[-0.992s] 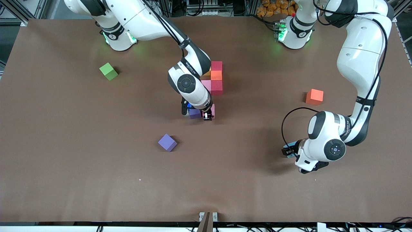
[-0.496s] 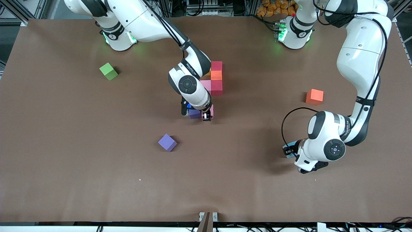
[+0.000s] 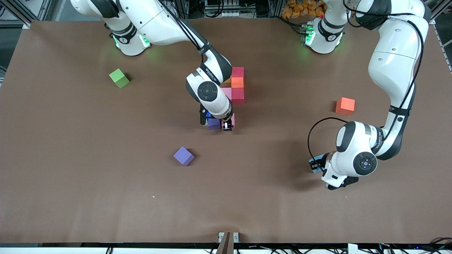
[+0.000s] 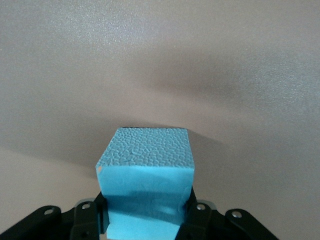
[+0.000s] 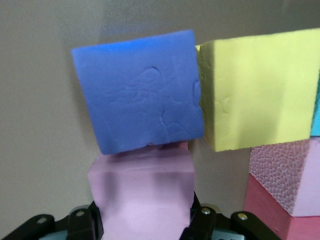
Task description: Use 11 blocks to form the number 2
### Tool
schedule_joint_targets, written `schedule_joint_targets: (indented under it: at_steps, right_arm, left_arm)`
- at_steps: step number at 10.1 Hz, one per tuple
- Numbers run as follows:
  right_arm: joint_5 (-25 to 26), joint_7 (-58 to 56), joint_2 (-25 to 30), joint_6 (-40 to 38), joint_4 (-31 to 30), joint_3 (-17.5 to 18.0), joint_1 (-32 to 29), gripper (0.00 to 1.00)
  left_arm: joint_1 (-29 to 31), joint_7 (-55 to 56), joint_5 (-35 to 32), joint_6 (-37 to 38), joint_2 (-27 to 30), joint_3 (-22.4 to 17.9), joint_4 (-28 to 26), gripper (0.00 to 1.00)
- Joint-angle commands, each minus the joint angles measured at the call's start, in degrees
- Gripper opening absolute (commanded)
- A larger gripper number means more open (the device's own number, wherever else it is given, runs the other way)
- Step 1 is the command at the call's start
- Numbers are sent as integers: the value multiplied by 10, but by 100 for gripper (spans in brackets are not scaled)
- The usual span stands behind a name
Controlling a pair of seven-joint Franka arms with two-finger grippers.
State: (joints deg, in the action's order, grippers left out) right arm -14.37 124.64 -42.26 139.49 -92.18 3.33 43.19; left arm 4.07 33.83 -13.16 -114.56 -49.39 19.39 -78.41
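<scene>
Building the number 2 (image 3: 233, 95) mid-counter, the right claw (image 5: 145, 220) is clamped on a pink block (image 5: 142, 185), low against a purple block (image 5: 137, 90) beside a yellow block (image 5: 255, 95), probably to seat it in the digit's nearest row, though the arm hides that corner from the front. The left claw (image 4: 145, 220), toward the left arm's end from the digit, hangs above bare counter (image 3: 106, 197) clamped on a light blue block (image 4: 145, 175), apparently waiting its turn. A spare purple block (image 3: 183, 156) lies nearer the camera than the digit.

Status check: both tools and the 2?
Right tool shut on pink block at the unfinished 2. Left tool holds light blue block. Nothing blocking.
</scene>
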Motion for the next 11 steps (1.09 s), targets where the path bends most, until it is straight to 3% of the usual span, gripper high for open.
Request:
schedule_joint_targets:
  at_steps: [1,11]
  right_arm:
    - [14,18,6,8,-16,-6,10,17]
    - [37,17,9,10,-27,-7,6,17]
  left_arm:
    - [-2,1,-11,-3,0,1,1,50]
    - [-14,28,-6,6,31,7,5,49]
